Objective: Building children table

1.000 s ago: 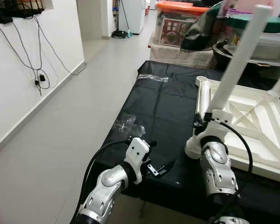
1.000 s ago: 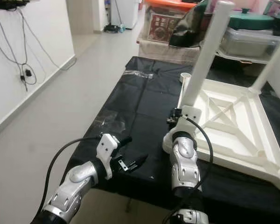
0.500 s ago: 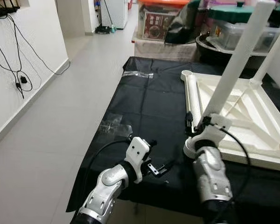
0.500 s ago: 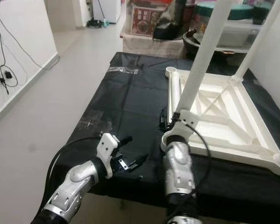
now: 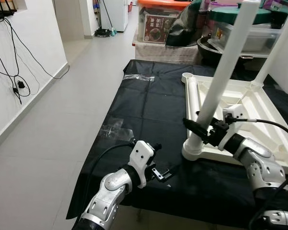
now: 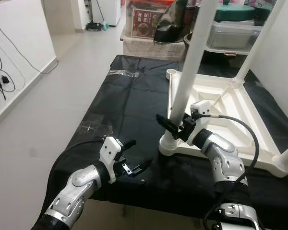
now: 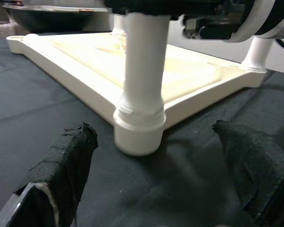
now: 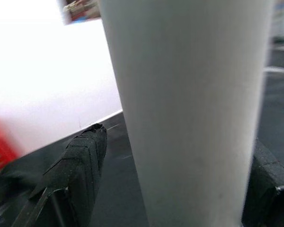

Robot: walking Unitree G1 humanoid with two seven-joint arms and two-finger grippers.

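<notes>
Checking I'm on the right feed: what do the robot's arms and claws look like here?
Both arms are glossy silver, jointed shells with white wrist housings. A black cable loops along the left arm and another along the right arm. The left claw and the right claw each end in two long black fingers; the fingers carry frayed, fabric-like black pads.

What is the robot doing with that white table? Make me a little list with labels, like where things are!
Surface: black cloth spread over a low platform
Table: white tabletop lying upside down on the cloth
Near leg: white leg standing upright in the corner socket closest to the robot
Right end effector: around the near leg low down, one finger on each side, not clamped
Left end effector: open, low over the cloth, aimed at the leg's base
Loose bit: clear plastic bag on the cloth's left side
</notes>
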